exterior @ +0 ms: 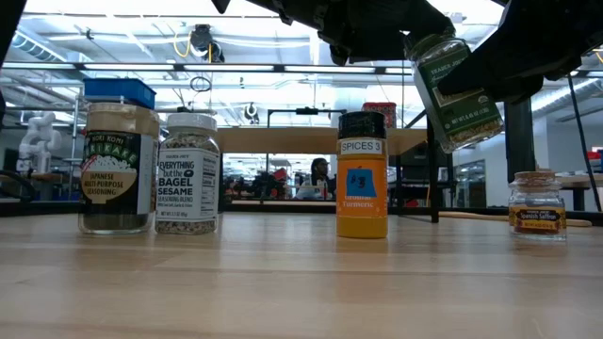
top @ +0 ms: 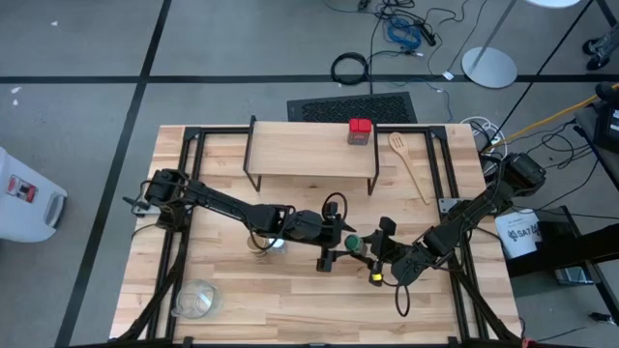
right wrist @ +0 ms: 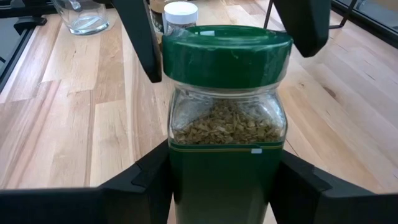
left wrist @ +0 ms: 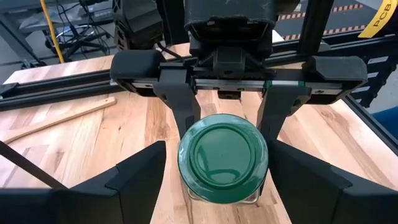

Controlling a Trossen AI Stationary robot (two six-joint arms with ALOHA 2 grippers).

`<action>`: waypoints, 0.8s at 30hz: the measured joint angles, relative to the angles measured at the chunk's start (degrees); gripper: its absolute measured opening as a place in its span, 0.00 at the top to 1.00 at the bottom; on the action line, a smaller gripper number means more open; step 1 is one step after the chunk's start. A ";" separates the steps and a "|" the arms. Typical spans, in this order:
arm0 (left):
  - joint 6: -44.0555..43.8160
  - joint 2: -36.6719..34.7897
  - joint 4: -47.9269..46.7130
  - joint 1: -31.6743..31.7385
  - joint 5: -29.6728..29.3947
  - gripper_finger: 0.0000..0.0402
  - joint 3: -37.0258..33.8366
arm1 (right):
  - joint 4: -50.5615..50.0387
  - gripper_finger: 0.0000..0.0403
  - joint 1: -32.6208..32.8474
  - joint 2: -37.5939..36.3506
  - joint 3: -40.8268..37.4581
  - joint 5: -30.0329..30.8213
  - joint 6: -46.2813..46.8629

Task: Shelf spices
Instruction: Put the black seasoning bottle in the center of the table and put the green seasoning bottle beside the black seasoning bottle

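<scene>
A: Start at the left. What's on the table (top: 290, 290)?

B: A bowl (top: 196, 300) at the near left corner. In the low view, a tan jar (exterior: 118, 169) stands upright with a white jar (exterior: 188, 174) just beside it. From above, the left arm lies over that pair.

A: And the left gripper (left wrist: 216, 146)?

B: It is out over the middle of the table, with its fingers spread wide on either side of the lid of a green jar (top: 354, 242). There is a gap on one side. I cannot tell whether the other finger touches the lid. It holds nothing.

A: Who has the jar, then?

B: The right gripper (right wrist: 224, 152). It reaches in from the right and is closed on the jar's glass body, below the lid. The low view shows the jar lifted clear of the table and tilted.

A: What else is out there?

B: The turmeric (exterior: 363, 174), black-lidded, stands upright near the middle, hidden under the left gripper in the high view. Further right in the low view, well apart, stands the little saffron (exterior: 537, 202).

A: And the shelf (top: 300, 150)?

B: It is at the far edge, well apart from both grippers. Only the tin (top: 360, 130) stands on it, at the right end of its back edge. A spoon (top: 411, 164) lies on the table just right of the shelf.
</scene>
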 joint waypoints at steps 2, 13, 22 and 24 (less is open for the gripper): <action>0.00 0.00 0.05 0.01 0.02 0.29 0.00 | 0.25 0.51 0.00 0.00 0.00 0.00 -0.04; 0.27 2.23 2.96 0.00 0.00 0.29 0.04 | 0.64 0.51 -1.05 0.02 0.00 -1.31 -0.28; 2.48 2.14 3.14 0.00 -0.28 0.45 0.04 | 0.51 0.51 -1.07 0.06 0.00 -1.38 -0.69; 2.59 2.14 3.21 0.00 -0.28 0.49 0.04 | 0.45 0.51 -1.07 0.06 0.00 -1.36 -0.75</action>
